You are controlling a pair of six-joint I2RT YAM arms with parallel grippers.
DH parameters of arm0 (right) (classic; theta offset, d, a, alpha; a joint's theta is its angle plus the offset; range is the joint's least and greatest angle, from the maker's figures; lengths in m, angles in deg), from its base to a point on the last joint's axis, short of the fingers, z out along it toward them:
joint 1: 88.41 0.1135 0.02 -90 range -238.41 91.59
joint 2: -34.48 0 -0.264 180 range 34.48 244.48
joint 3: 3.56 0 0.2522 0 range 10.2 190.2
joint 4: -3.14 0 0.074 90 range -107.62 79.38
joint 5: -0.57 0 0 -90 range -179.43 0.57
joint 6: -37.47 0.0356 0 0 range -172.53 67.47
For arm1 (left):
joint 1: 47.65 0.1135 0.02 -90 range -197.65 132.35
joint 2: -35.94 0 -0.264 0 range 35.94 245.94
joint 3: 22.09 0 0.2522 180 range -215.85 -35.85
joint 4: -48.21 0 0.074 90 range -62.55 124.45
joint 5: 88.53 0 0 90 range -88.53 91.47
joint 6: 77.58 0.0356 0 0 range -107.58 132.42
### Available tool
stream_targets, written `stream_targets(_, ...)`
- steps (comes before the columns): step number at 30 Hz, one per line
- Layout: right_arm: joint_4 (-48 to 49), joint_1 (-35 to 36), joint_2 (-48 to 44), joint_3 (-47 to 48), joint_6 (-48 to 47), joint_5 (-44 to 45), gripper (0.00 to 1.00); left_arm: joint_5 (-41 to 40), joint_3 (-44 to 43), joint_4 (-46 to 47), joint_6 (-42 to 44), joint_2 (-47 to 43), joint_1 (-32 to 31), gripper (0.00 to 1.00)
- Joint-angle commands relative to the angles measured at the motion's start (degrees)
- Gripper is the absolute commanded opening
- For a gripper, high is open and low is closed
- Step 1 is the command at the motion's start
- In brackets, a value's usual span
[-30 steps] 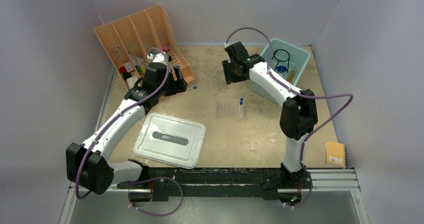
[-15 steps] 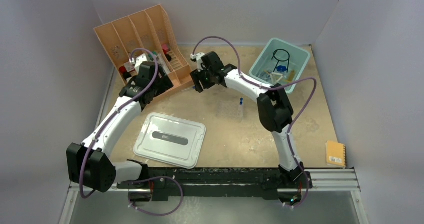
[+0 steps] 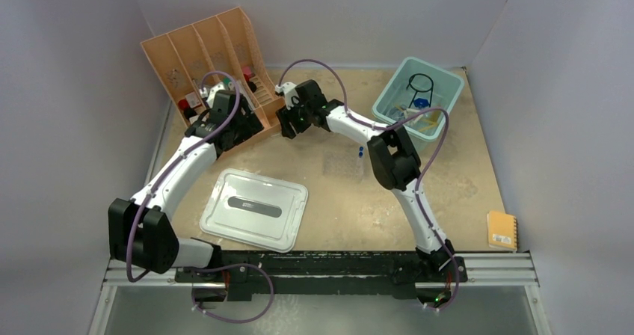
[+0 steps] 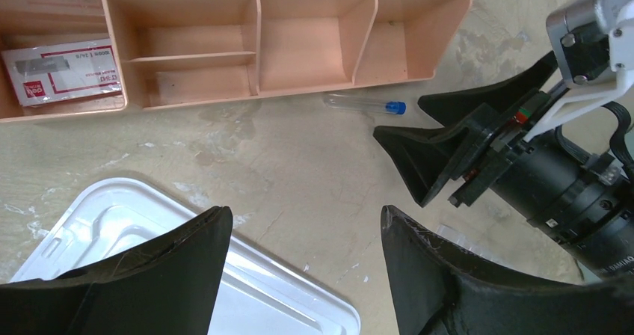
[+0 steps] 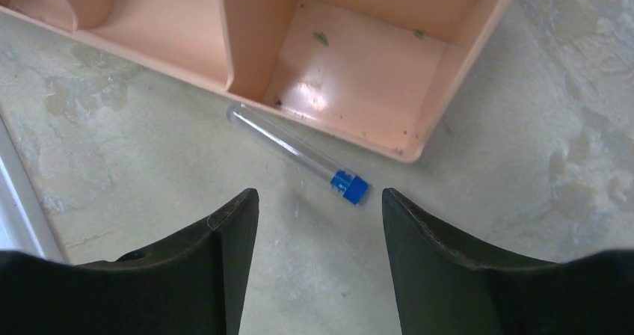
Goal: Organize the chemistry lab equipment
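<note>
**1. Tube.** 1 thin clear tube with a blue cap point(image 5: 295, 150) lies flat on the table, outside the peach organizer point(image 5: 359, 58). It rests just beside the organizer's low front wall, at the end compartment. Its clear end is at the wall near a divider, but contact cannot be confirmed. The capped end angles away from the wall. Nothing grips the tube.

**2. Right gripper.** The right gripper point(image 5: 318, 197) is released, with its 2 fingers spread wide. It hangs over the tube, and the capped end shows in the gap between the fingertips. The fingers do not touch the tube. In the left wrist view the fingers point toward the cap.

**3. Left gripper.** The left gripper point(image 4: 303, 215) is also released and holds nothing. It hovers above bare table between the organizer and the pale lid point(image 3: 254, 209). The lid lies flat, with 1 corner under the left finger in the wrist view.

**4. Other equipment.**
- A clear tube rack point(image 3: 340, 163) sits on the table toward the centre, well apart from the organizer.
- 2 more blue caps show at the rack's right end.
- A teal bin point(image 3: 389, 96) stands at the far right. It holds a black wire ring point(image 3: 421, 83) and blue tools point(image 3: 422, 103).

**5. Surroundings.**
- A box with a red label point(image 4: 63, 69) lies in 1 organizer compartment.
- A yellow notebook point(image 3: 501, 230) lies at the table's near right edge.
</note>
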State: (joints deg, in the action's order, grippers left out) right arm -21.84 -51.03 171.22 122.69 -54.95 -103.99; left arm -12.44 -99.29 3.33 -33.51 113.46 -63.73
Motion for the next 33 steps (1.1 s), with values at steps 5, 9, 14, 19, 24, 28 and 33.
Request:
stream_targets(5, 3.8, 0.0, 3.2, 5.7, -5.1, -4.0, 0.64, 1.5, -3.3, 0.8, 0.1, 1.3, 1.1, 0.72)
stream_targets(9, 3.1, -0.1, 4.8, 6.2, -6.3, -5.8, 0.57, 1.9, -3.3, 1.0, 0.2, 1.7, 1.4, 0.71)
stream_targets(14, 1.2, 0.4, 5.0, 5.6, -9.0, -5.6, 0.4, 2.8, -2.8, 1.4, 0.4, 1.6, 1.7, 0.71)
stream_targets(19, -6.0, 1.7, 3.6, 4.6, -15.5, -7.7, 0.34, 3.1, -1.5, 2.1, -0.1, 1.2, 1.8, 0.71)
stream_targets(24, -8.0, 3.0, 1.7, 0.7, -19.7, -6.1, 0.24, 4.0, -0.8, 2.4, -0.4, 1.2, 2.3, 0.71)
stream_targets(28, -8.6, 3.6, 0.8, -1.3, -20.7, -3.9, 0.18, 4.1, -0.7, 2.4, -0.5, 1.1, 2.4, 0.71)
stream_targets(33, -13.1, 3.7, -2.8, -4.1, -21.8, -6.4, 0.1, 4.3, 0.1, 2.5, -0.9, 0.1, 3.1, 0.71)
